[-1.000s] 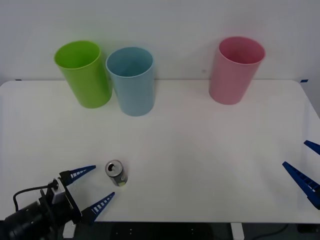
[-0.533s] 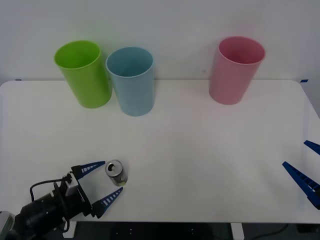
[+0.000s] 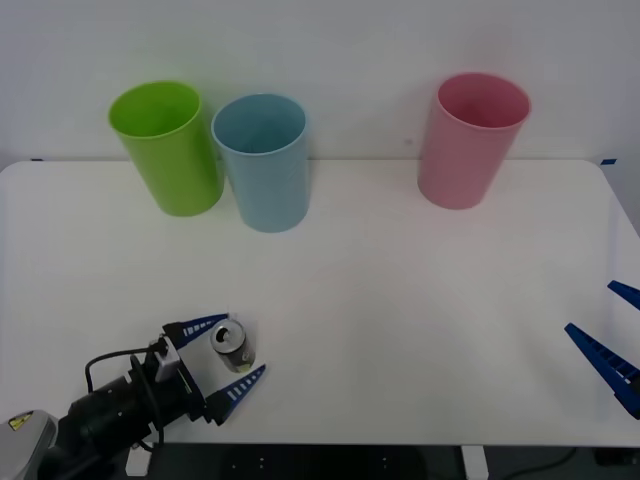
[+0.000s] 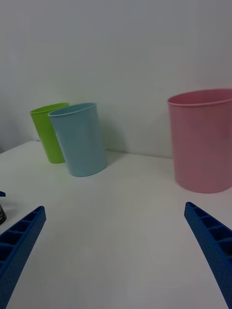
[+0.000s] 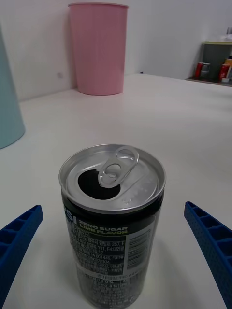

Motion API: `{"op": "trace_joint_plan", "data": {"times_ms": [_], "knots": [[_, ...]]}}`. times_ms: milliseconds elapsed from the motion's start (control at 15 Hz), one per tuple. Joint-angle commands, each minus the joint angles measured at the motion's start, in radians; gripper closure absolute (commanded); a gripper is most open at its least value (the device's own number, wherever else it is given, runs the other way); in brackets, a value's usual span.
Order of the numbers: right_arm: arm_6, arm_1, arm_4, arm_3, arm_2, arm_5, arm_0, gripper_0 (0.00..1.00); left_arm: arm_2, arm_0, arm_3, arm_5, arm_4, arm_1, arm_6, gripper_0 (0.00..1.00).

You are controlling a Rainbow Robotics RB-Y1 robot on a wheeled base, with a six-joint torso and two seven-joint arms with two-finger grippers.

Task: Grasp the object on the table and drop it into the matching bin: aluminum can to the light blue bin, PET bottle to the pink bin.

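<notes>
Aluminum can point(image 3: 232, 345) stands upright near the lower left of the front view, on the white table point(image 3: 400, 300), silver top and open tab hole facing up — long axis vertical. In the left wrist view the can point(image 5: 112, 217) sits centred between the two blue fingers, one at each lower corner, neither touching its wall.

Left gripper point(image 3: 227, 354) — jaws spread wide, straddling the can: one finger just beyond it toward the bins, the other on the near side by the table's front edge. The can lies directly ahead of the gripper, already inside the gap, so the grasp looks to need only a squeeze across the can's width, perhaps after a slight advance.

Right gripper point(image 3: 612, 336) sits at the lower right edge, fingers apart, nothing between them, well away from the can; the left arm is clearly the nearer.

Light blue bin point(image 3: 263, 160) stands at upper left, just beside a lime green bin point(image 3: 168, 145); pink bin point(image 3: 470, 138) at upper right.
</notes>
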Motion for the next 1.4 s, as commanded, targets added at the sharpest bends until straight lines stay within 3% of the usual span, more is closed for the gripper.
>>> {"op": "trace_joint_plan", "data": {"times_ms": [67, 400, 467, 533, 600, 667, 1400], "knots": [[0.000, 0.000, 0.000, 0.000, 0.000, 0.000, 0.000, 0.00, 0.000, -0.004, 0.000, 0.007, -0.008, -0.011, 0.000, 0.00], [0.000, 0.000, 0.000, 0.000, 0.000, 0.000, 0.000, 0.00, -0.001, -0.007, 0.001, 0.007, -0.016, -0.011, -0.001, 0.00], [0.000, 0.000, 0.000, 0.000, 0.000, 0.000, 0.000, 0.00, -0.001, -0.007, 0.000, 0.007, -0.016, -0.011, -0.001, 0.06], [0.000, 0.000, 0.000, 0.000, 0.000, 0.000, 0.000, 0.00, -0.001, -0.005, 0.000, 0.007, -0.016, -0.011, -0.001, 0.53], [0.000, 0.000, 0.000, 0.000, 0.000, 0.000, 0.000, 0.00, -0.001, -0.007, 0.000, 0.007, -0.016, -0.011, -0.001, 0.91], [0.000, 0.000, 0.000, 0.000, 0.000, 0.000, 0.000, 0.00, 0.000, -0.007, 0.000, 0.007, -0.016, -0.012, -0.001, 0.99], [0.000, 0.000, 0.000, 0.000, 0.000, 0.000, 0.000, 0.00, -0.011, -0.010, 0.000, 0.016, -0.013, -0.015, 0.020, 1.00]]}}
